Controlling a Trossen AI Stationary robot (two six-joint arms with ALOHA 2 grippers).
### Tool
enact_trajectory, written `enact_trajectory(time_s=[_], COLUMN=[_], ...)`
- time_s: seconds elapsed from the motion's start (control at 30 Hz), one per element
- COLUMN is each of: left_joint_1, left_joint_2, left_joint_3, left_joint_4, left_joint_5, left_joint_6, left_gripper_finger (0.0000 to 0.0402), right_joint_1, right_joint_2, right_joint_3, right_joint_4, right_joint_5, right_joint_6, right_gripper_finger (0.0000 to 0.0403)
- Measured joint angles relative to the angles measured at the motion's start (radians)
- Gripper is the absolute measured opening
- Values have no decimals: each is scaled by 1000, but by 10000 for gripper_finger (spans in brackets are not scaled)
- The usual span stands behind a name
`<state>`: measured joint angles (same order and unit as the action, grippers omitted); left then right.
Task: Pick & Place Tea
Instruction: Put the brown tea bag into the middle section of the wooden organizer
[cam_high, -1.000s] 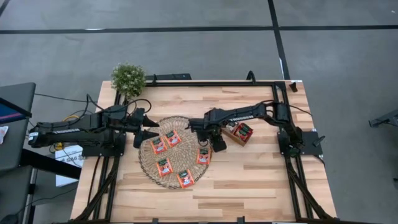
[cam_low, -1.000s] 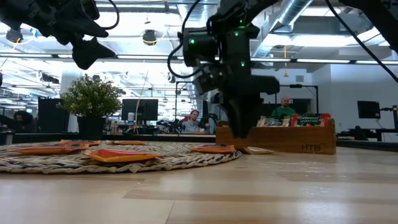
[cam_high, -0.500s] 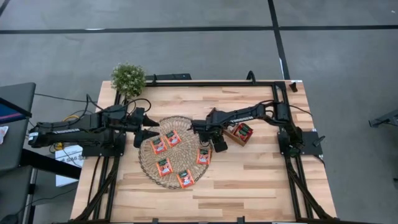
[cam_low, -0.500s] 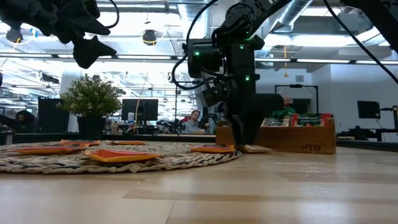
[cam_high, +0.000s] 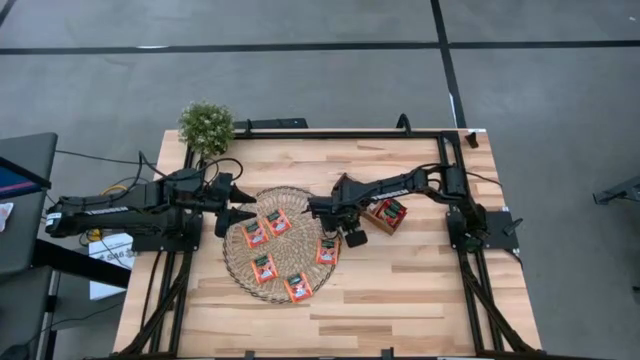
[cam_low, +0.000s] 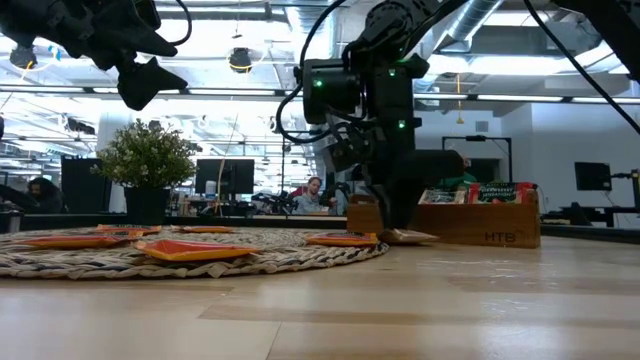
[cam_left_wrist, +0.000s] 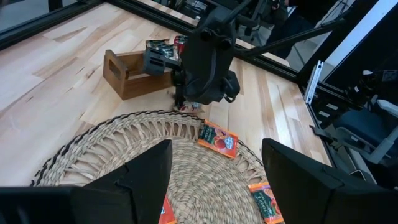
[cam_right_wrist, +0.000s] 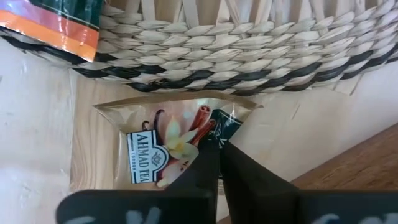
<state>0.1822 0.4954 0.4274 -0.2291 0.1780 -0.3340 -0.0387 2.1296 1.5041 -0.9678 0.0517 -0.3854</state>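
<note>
A pale tea sachet (cam_right_wrist: 163, 149) printed with a flower lies on the bare wood between the round wicker mat (cam_high: 240, 262) and the wooden tray (cam_high: 372, 217). My right gripper (cam_right_wrist: 218, 163) points down onto it, fingers shut; it also shows in the low view (cam_low: 397, 228). Several red-orange sachets (cam_high: 278, 222) lie flat on the mat. My left gripper (cam_left_wrist: 216, 180) hangs open above the mat's far-left rim (cam_high: 232, 206), touching nothing. My right gripper comes from above, pointing down, and its two fingers meet on the pale sachet near the dark-printed edge (cam_right_wrist: 222, 127) on the tray's side. The sachet still lies on the table (cam_low: 408, 237). The fingers themselves hide how much is between them.
The tray (cam_low: 480, 222) holds upright sachets close behind my right gripper. A small potted plant (cam_high: 206, 125) stands at the table's far-left corner. Bare wood spreads along the near edge and the right side (cam_high: 430, 290).
My right gripper has sunk straight down onto the pale sachet beside the mat's rim and has shut there. The sachet has stayed on the table.
</note>
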Motion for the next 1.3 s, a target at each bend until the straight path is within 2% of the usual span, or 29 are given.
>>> enact_trajectory(time_s=[0.17,0.43,0.5,0.63,0.7,0.8,1.03,1.3], left_joint_1=[0,0,0,0,0,0,0,0], left_joint_2=[0,0,0,0,0,0,0,0], left_joint_3=[0,0,0,0,0,0,0,0], left_joint_4=[0,0,0,0,0,0,0,0], left_joint_5=[0,0,0,0,0,0,0,0], left_joint_6=[2,29,32,38,51,54,58,54], left_gripper_finger=[241,241,241,241,241,241,241,241], right_joint_1=[0,41,59,92,100,100,62,37], right_joint_2=[4,-20,-26,-33,-33,-30,-28,-28], right_joint_3=[38,221,285,363,362,351,270,182], right_joint_4=[-54,-322,-366,-498,-536,-602,-604,-604], right_joint_5=[4,90,137,314,400,453,453,468], right_joint_6=[75,207,275,441,556,707,996,1137], right_gripper_finger=[6,1,1,1,1,1,1,0])
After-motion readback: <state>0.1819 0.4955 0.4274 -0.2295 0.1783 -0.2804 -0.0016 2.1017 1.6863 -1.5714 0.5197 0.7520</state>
